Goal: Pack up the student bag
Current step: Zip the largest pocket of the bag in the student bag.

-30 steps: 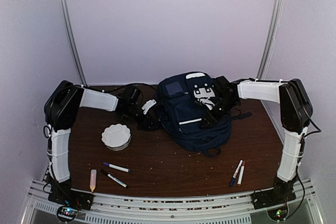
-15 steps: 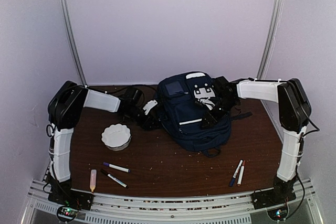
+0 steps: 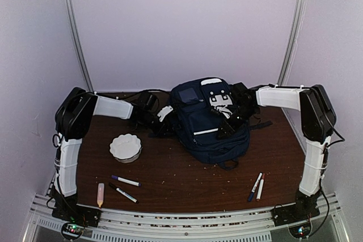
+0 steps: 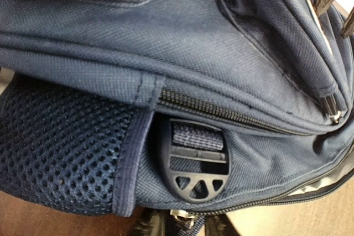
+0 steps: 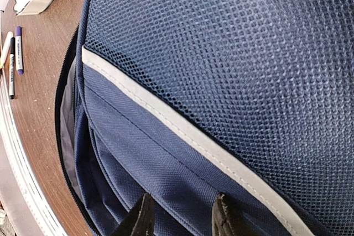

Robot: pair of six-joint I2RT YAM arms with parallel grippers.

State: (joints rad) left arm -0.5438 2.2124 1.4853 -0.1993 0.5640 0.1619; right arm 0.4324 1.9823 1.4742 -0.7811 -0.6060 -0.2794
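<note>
The student bag (image 3: 210,120), navy with white stripes and white buckle patches, lies at the middle back of the table. My left gripper (image 3: 163,117) is against its left side. In the left wrist view the gripper (image 4: 185,226) is closed round a small metal zipper pull (image 4: 186,218), just below a dark strap buckle (image 4: 194,158) and beside a mesh side pocket (image 4: 61,153). My right gripper (image 3: 228,123) rests on the bag's front. In the right wrist view the gripper (image 5: 182,214) pinches navy fabric under a white stripe (image 5: 166,128).
A white scalloped bowl (image 3: 125,147) stands left of the bag. Two markers (image 3: 126,181) and a pale tube (image 3: 100,194) lie at the front left. Two more markers (image 3: 256,186) lie at the front right. Walls close in on both sides.
My left arm has shifted toward the back and right along the bag's left side. The right arm and the bag have stayed put.
</note>
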